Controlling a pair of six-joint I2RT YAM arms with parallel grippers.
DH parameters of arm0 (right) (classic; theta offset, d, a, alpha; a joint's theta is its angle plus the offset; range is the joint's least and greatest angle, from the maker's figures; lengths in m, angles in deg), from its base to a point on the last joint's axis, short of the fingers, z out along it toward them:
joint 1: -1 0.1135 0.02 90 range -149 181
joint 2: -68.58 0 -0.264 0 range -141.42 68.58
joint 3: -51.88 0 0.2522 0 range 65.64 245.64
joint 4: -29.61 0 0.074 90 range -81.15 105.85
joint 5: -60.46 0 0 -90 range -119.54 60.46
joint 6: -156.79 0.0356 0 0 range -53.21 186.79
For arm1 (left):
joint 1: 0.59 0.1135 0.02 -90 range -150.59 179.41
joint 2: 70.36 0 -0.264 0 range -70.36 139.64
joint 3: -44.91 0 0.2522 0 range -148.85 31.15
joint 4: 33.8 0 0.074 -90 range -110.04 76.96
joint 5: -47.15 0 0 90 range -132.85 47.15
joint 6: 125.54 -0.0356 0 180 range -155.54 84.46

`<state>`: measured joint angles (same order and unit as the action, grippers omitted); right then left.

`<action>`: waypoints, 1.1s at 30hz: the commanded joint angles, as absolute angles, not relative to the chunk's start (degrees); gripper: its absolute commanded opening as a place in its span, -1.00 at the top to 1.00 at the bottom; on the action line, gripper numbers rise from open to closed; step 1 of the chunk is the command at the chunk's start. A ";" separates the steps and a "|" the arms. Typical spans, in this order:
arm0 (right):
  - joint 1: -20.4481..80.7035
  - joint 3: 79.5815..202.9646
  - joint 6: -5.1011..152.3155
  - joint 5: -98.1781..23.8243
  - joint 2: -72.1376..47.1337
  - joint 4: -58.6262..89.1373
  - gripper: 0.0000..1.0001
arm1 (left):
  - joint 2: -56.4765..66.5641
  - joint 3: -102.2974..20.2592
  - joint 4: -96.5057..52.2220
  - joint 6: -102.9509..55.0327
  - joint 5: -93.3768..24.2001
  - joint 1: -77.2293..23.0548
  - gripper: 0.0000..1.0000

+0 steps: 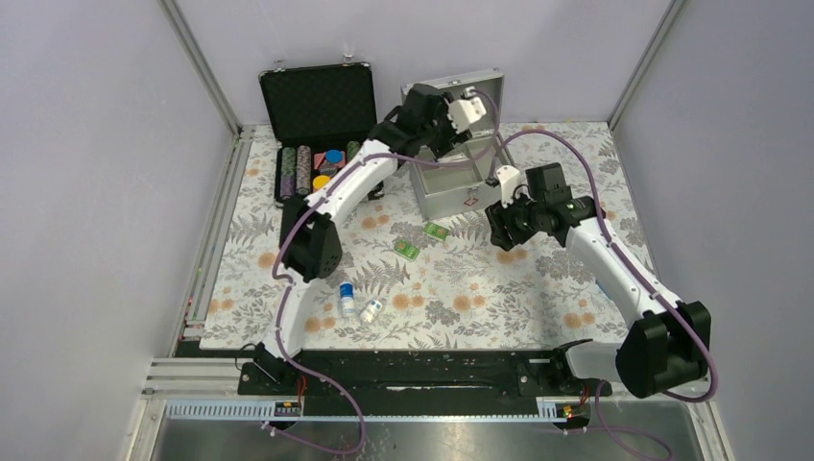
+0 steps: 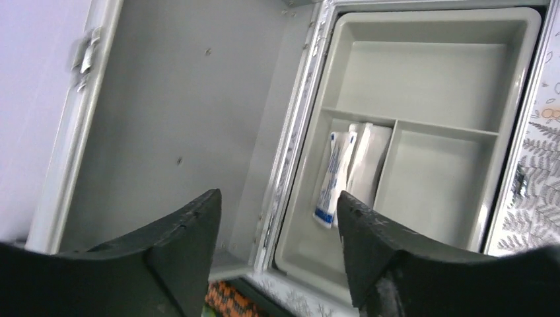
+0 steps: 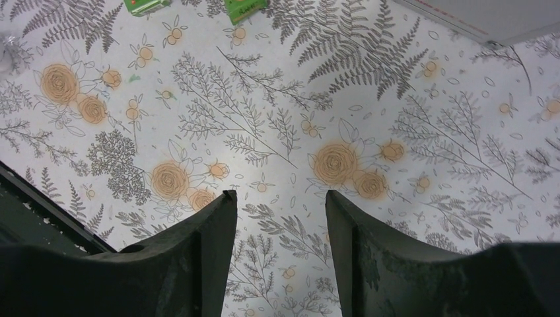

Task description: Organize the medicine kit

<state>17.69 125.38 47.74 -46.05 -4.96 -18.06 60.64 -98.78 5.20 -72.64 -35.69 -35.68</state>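
Note:
The medicine kit [image 1: 449, 197], a silver metal box, stands open at the back of the table with its lid [image 1: 466, 86] tilted up. My left gripper [image 1: 447, 142] hovers over its opening, open and holding nothing. In the left wrist view the left gripper [image 2: 279, 201] looks down at the kit's grey divided tray [image 2: 432, 30]. White sachets [image 2: 350, 165] lie in the tray's lower left compartment, while the other compartments show nothing inside. My right gripper [image 1: 502, 233] hangs open just right of the kit's front. The right gripper [image 3: 277, 195] has only floral cloth beneath it.
Two green packets [image 1: 437, 230] [image 1: 406, 248] lie in front of the kit, also seen as green packets [image 3: 244, 8] at the top of the right wrist view. Two small bottles [image 1: 347, 293] [image 1: 371, 309] lie nearer me. A black case of poker chips [image 1: 317, 110] stands open at back left.

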 commanded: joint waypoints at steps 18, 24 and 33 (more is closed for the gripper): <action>26.47 150.76 37.32 -55.45 -32.97 -22.84 -0.12 | 20.99 -57.18 17.45 -22.60 -29.52 -15.77 -0.75; 31.00 155.11 35.55 -49.26 -39.30 -21.84 -0.10 | 19.11 -57.08 14.75 -24.34 -32.05 -12.56 -0.73; 33.14 157.64 33.23 -44.27 -45.87 -21.56 -0.13 | 17.80 -55.98 14.42 -25.25 -31.51 -12.50 -0.72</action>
